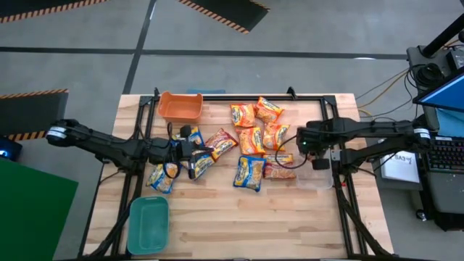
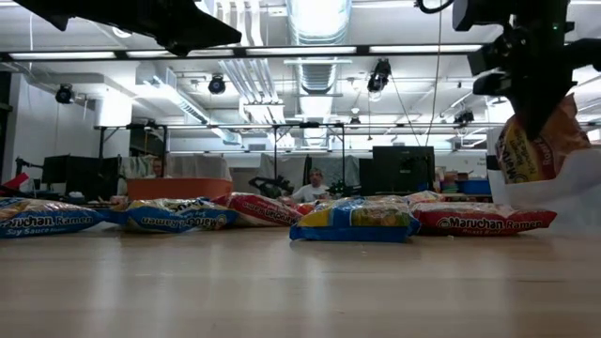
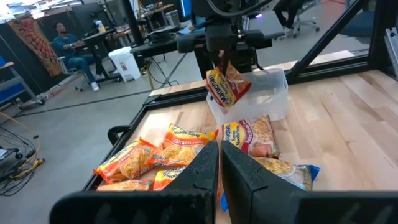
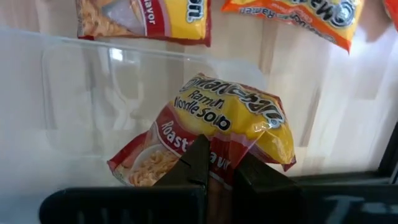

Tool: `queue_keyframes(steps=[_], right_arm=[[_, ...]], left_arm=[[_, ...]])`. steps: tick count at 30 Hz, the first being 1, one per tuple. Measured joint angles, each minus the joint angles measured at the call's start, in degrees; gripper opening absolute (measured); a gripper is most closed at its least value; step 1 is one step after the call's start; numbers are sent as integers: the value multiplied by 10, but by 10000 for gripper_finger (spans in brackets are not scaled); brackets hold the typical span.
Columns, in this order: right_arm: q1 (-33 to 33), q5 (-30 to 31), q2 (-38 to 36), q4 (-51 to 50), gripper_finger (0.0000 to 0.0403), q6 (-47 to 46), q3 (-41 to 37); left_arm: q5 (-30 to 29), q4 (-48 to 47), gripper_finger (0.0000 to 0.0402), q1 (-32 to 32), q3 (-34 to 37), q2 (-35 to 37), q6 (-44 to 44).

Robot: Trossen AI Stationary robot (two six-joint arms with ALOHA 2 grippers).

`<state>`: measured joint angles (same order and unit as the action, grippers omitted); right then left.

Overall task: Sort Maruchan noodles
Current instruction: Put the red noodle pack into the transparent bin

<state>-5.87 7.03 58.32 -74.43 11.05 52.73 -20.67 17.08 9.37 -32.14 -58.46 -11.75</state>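
Observation:
Maruchan packets lie flat in the middle of the table: orange ones [image 1: 254, 123], blue-and-yellow ones [image 1: 249, 172] [image 1: 163, 176] and red ones [image 1: 221, 143] [image 1: 279, 170]. My right gripper [image 4: 217, 157] is at the table's right side, above a clear plastic bin [image 1: 319, 177]. It is shut on a red-and-yellow packet [image 4: 230, 118], which also shows in the low view [image 2: 526, 145]. My left gripper [image 3: 219, 165] is shut and holds nothing. It hovers over the blue packets [image 1: 201, 163] left of centre. My right gripper pinches the red-and-yellow packet between its two fingers at its upper edge [image 4: 224, 144], coming from above and pointing down. The packet hangs crumpled below the fingers, lifted clear of the table [image 3: 227, 87]. Its lower end is about level with the clear bin's rim [image 3: 273, 84].
An orange bin [image 1: 180, 106] stands at the far left of the table and a teal bin [image 1: 148, 223] at the near left corner. A black frame [image 1: 341, 181] runs along the table's edges. Bare wood [image 1: 254, 225] lies along the near side. People sit in the room behind.

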Motion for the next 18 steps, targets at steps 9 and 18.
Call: queue_keyframes(steps=[9, 18], right_arm=[[0, 7, 25, 5, 14, 19, -3], [0, 36, 63, 6, 86, -10, -4]], left_arm=[[0, 0, 0, -1, 0, -2, 0], [0, 0, 0, -1, 0, -3, 2]])
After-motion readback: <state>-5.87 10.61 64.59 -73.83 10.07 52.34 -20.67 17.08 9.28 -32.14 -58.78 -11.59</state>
